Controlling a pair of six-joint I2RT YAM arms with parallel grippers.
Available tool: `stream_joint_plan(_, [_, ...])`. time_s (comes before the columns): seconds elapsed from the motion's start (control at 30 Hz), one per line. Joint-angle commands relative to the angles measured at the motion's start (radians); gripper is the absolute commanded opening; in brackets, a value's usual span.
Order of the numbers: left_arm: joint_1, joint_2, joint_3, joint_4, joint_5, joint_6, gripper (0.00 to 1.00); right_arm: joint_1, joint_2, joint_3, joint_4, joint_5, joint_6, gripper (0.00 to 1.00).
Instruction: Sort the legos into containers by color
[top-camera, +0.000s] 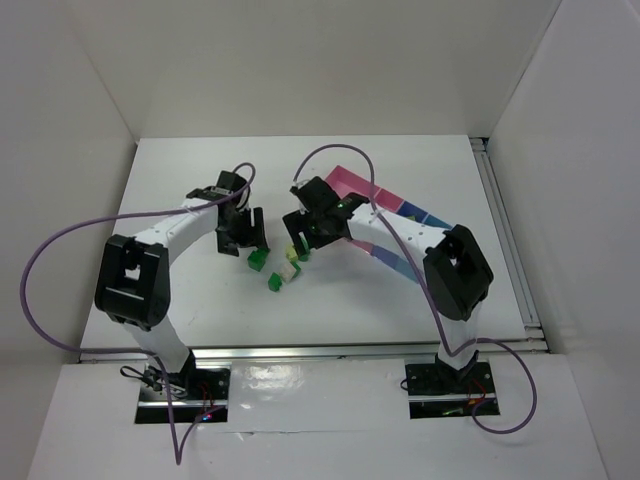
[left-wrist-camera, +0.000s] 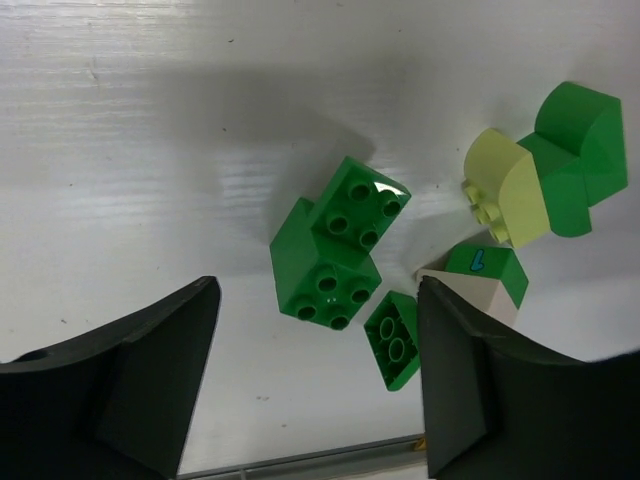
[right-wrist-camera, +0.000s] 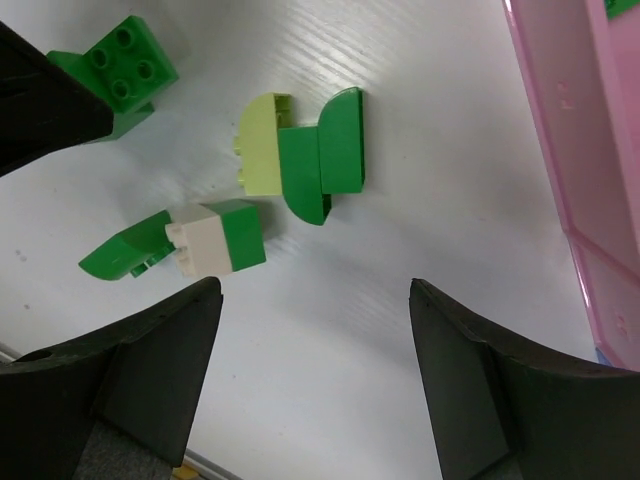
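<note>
Several legos lie loose on the white table between the two grippers. In the left wrist view a dark green stepped brick (left-wrist-camera: 335, 245) lies just ahead of my open, empty left gripper (left-wrist-camera: 317, 330). A small green brick (left-wrist-camera: 393, 340) lies on its side by the right finger (left-wrist-camera: 470, 380). A cream-white brick (left-wrist-camera: 488, 300) joined to a green one, and a pale yellow-green brick (left-wrist-camera: 505, 187), lie to the right. My right gripper (right-wrist-camera: 315, 300) is open and empty over bare table. The cream-white brick (right-wrist-camera: 203, 242) and pale yellow-green brick (right-wrist-camera: 262, 145) lie ahead of it. The pink container (right-wrist-camera: 575, 130) is at the right.
The row of containers (top-camera: 350, 183) runs from back centre to the right, pink then blue (top-camera: 415, 213), partly hidden under the right arm. White walls close in the table on three sides. A metal rail (top-camera: 360, 350) runs along the near edge.
</note>
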Motion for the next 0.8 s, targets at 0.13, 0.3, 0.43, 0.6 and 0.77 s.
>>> stream_joint_plan(0.13, [-0.047, 0.094, 0.03, 0.003, -0.017, 0.036, 0.78, -0.067, -0.048, -0.04, 0.043, 0.006, 0.052, 0.83])
stream_joint_plan(0.3, [-0.086, 0.103, 0.03, -0.016, -0.081, 0.036, 0.75, -0.103, -0.07, -0.049, 0.043, -0.003, 0.052, 0.83])
stream_joint_plan(0.43, [-0.095, 0.103, 0.03, -0.016, -0.103, 0.036, 0.66, -0.112, -0.07, -0.049, 0.043, -0.003, 0.052, 0.83])
stream_joint_plan(0.6, [-0.095, 0.113, 0.03, -0.016, -0.112, 0.046, 0.51, -0.112, -0.07, -0.049, 0.043, -0.003, 0.052, 0.83])
stream_joint_plan(0.77, [-0.095, 0.113, 0.079, -0.057, -0.124, 0.055, 0.25, -0.112, -0.07, -0.04, 0.034, -0.003, 0.052, 0.83])
